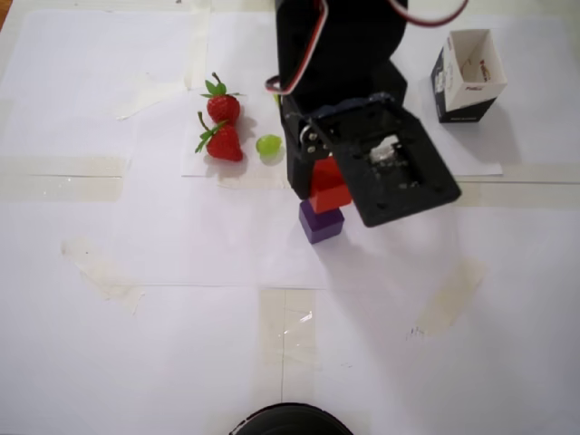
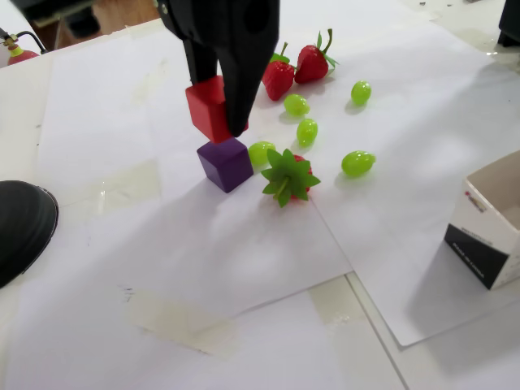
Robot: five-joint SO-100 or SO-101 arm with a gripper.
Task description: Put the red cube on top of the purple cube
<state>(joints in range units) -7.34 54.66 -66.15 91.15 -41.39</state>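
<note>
The red cube (image 1: 332, 178) (image 2: 206, 108) is held a little tilted in my black gripper (image 1: 319, 188) (image 2: 218, 115), which is shut on its sides. It hangs right over the purple cube (image 1: 322, 223) (image 2: 225, 163), which rests on the white paper. In the fixed view the red cube's lower edge meets the purple cube's top; I cannot tell whether they touch. In the overhead view the wrist body hides the red cube's right side, and the red cube overlaps the purple cube's far edge.
Two strawberries (image 1: 223, 127) (image 2: 294, 69) lie left of the arm in the overhead view. A third strawberry (image 2: 286, 175), leaves up, and several green grapes (image 2: 307, 130) lie beside the purple cube. An open box (image 1: 467, 77) (image 2: 491, 236) and a black round object (image 2: 20, 227) stand further off.
</note>
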